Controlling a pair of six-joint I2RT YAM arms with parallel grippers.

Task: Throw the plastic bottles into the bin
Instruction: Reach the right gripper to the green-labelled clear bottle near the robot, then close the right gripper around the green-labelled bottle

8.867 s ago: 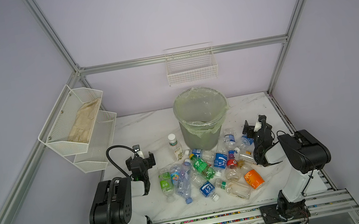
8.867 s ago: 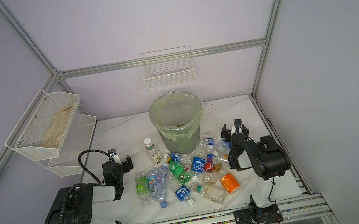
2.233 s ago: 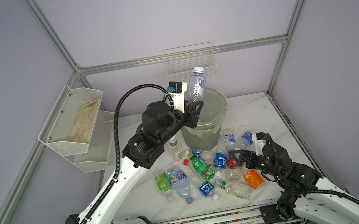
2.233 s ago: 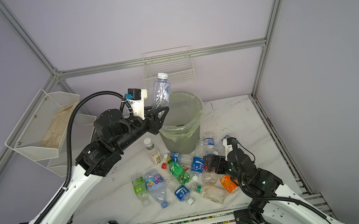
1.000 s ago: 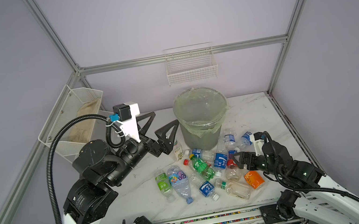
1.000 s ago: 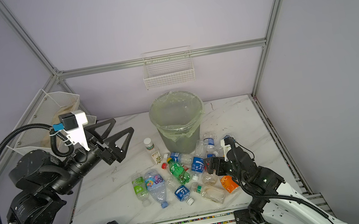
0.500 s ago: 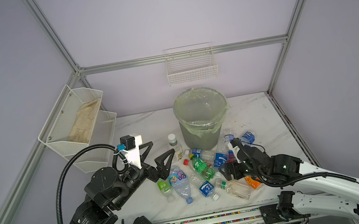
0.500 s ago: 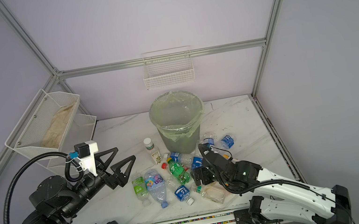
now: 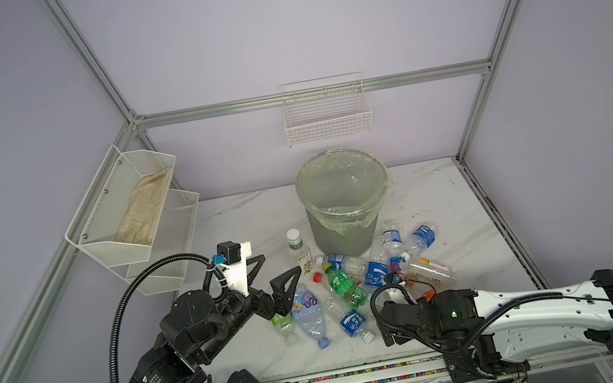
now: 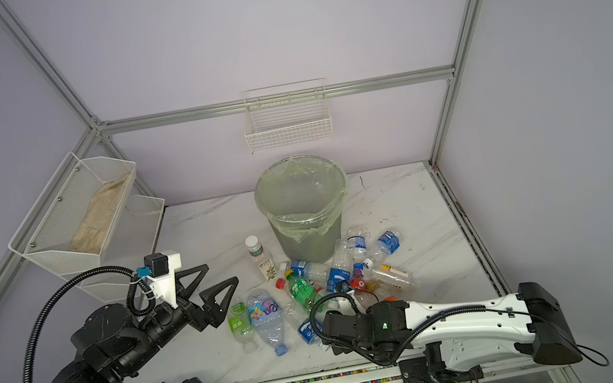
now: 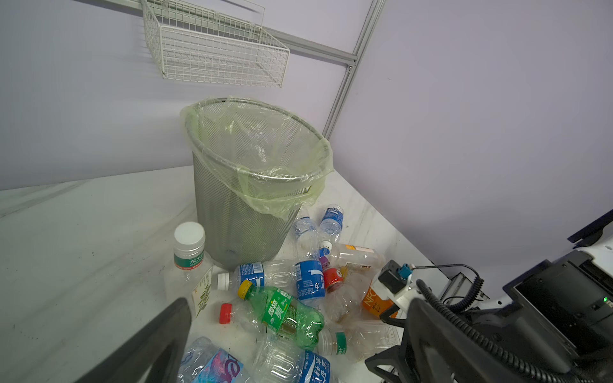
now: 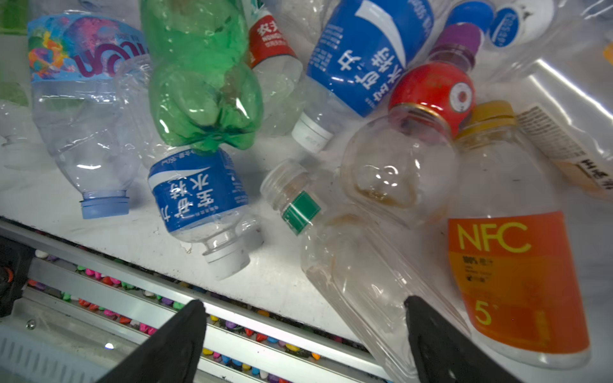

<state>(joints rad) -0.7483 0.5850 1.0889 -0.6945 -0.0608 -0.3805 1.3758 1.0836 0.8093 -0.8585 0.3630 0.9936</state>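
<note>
My left pincer [image 9: 281, 263]: spread wide, empty, at the left edge of the small clear plastic bottles [image 9: 343, 285] on the white marble table [image 9: 445, 199], in front of the round grey mesh bin with green liner [image 9: 339, 233]. Right pincer [image 12: 303, 301]: spread too, nothing held. Its wrist view reads "NFC" and "5" on the orange-labelled bottle [image 12: 507, 265]; in both top views my right arm [image 9: 524, 297] mostly hides that bottle.

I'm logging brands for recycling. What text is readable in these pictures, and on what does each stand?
"NFC" and "5": orange label of the juice bottle.
"雪碧": green bottle.
"东方": neck band of the white-capped bottle.
"水特": blue-labelled bottle.
"农夫": red-labelled bottle.
Smaller print on all labels is too blurred to read.
</note>
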